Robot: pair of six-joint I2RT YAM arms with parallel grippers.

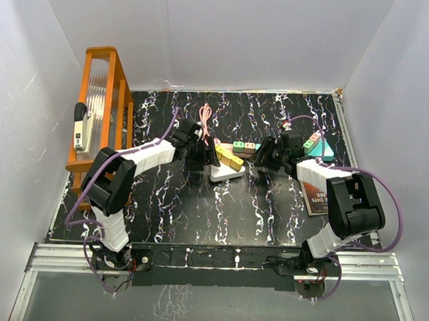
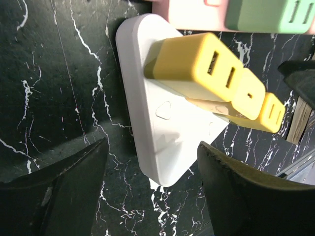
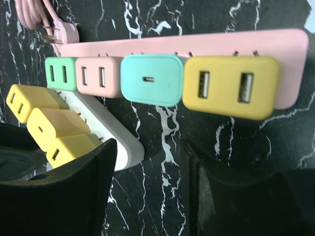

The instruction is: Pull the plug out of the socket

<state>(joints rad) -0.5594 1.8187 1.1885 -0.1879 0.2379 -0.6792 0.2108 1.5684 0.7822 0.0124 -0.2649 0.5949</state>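
- left gripper [image 2: 152, 196]: fingers [image 2: 54, 196] spread wide, holding nothing. The end of the white socket strip [image 2: 157, 142] pokes in between them from 12 o'clock
- three yellow plugs [image 2: 197, 66] sit in that strip up at 1 o'clock, well clear of both fingers
- right gripper [image 3: 152, 196]: partly open, nothing in it
- pink socket strip [image 3: 288, 46] runs across its 12 o'clock, with a row of four plugs [image 3: 152, 78] in it
- in the right wrist view the white strip is at 10 o'clock
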